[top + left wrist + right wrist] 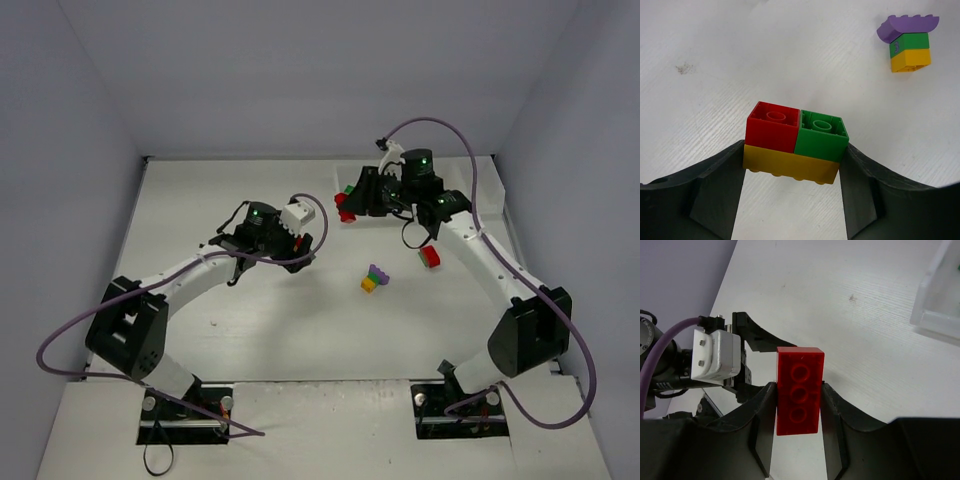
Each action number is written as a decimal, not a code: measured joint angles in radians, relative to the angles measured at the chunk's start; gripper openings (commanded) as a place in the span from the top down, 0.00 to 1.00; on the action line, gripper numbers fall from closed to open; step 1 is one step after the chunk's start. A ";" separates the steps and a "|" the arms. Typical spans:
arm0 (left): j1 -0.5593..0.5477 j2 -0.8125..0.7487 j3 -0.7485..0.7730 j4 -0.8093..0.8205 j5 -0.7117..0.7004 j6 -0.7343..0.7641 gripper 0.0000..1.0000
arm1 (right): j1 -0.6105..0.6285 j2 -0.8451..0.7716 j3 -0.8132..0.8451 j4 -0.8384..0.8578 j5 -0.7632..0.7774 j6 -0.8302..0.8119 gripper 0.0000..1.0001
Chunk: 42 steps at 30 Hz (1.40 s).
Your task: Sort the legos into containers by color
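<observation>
White desk [280,330], lilac walls [300,70]: we count two loose clumps [375,278]; left tool [792,165] clamps a third clump [797,140], right tool [797,405] one red brick [800,385].

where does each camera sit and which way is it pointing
top external: above and behind the robot, looking down on the table; left arm and right arm show, bases at bottom.
left wrist: on the left arm, looking down past the left gripper, shut on a red-green-yellow clump; purple-topped stack beyond.
right wrist: on the right arm, looking across the table at the left arm; the right gripper holds a red brick.
shared: top and left wrist both show the purple-topped stack.
</observation>
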 measured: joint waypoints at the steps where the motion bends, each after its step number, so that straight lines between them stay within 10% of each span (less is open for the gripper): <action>1: 0.000 0.000 -0.001 -0.007 -0.003 -0.001 1.00 | -0.007 -0.002 0.000 0.000 0.005 -0.002 1.00; 15: 0.000 -0.210 -0.037 0.039 -0.017 -0.069 1.00 | -0.424 0.080 0.098 -0.004 0.381 -0.026 1.00; 32: -0.001 -0.310 -0.129 0.077 0.024 -0.148 1.00 | -0.576 0.517 0.375 0.059 0.760 -0.153 0.98; 42: -0.001 -0.310 -0.132 0.077 0.034 -0.136 1.00 | -0.576 0.689 0.491 0.095 0.758 -0.191 0.41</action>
